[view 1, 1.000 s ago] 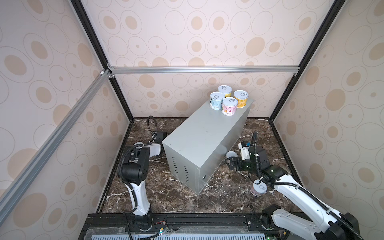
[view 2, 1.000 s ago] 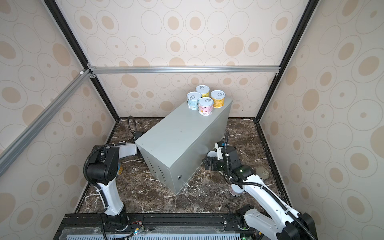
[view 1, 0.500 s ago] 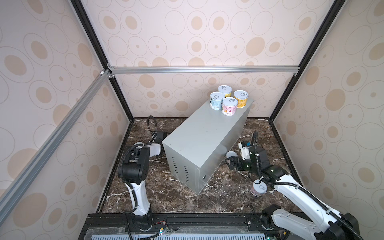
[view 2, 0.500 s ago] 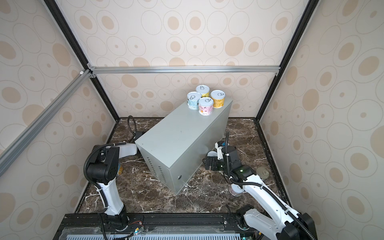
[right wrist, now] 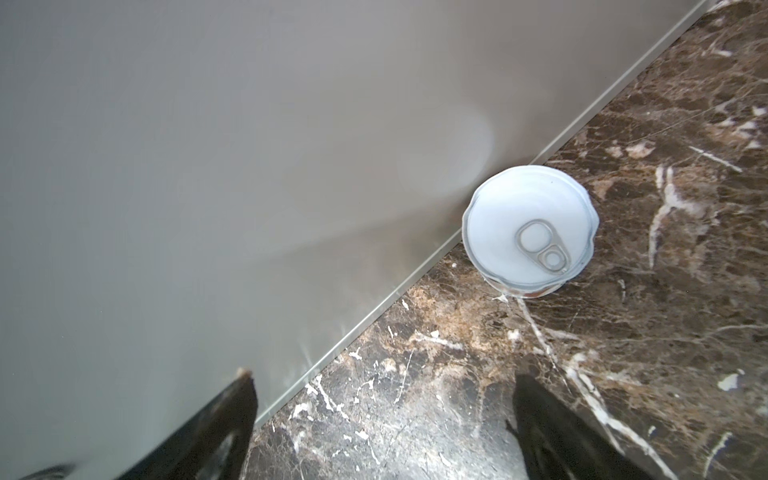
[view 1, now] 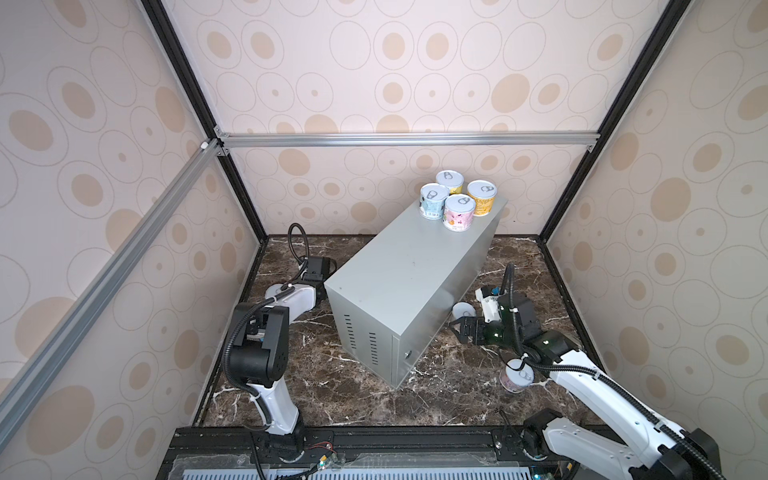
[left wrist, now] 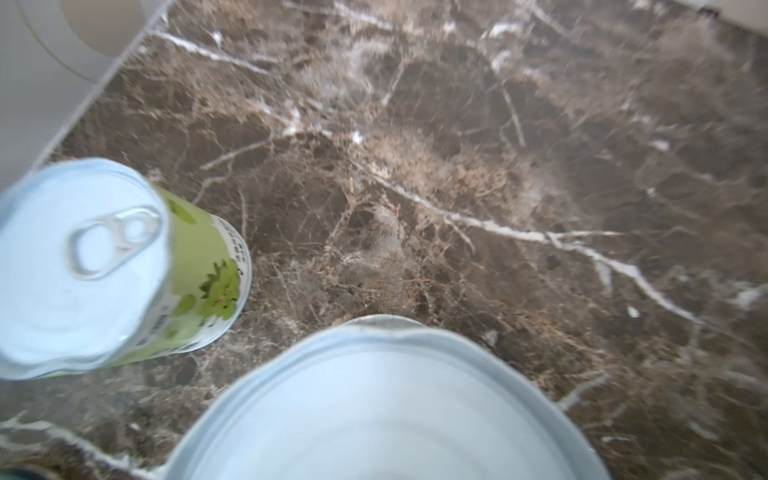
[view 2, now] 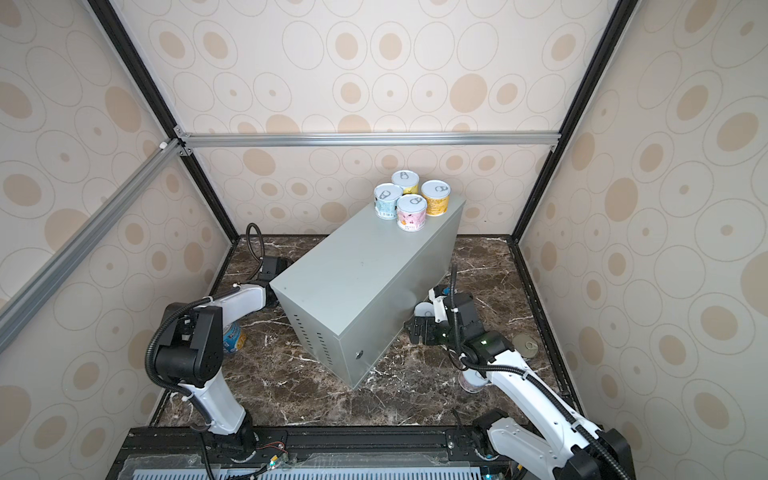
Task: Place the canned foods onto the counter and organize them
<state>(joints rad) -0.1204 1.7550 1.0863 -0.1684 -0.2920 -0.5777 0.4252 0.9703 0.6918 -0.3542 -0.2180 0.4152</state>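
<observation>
Four cans stand bunched at the far end of the counter, well away from both grippers. A white-lidded can sits ahead of the right gripper, touching the counter's side. That gripper's fingers are spread wide and hold nothing. The left gripper is at the counter's left side, holding a can. A lid fills the bottom middle of its wrist view, with a green can beside it.

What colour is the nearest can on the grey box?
Pink label; the can shows best in a top view.
</observation>
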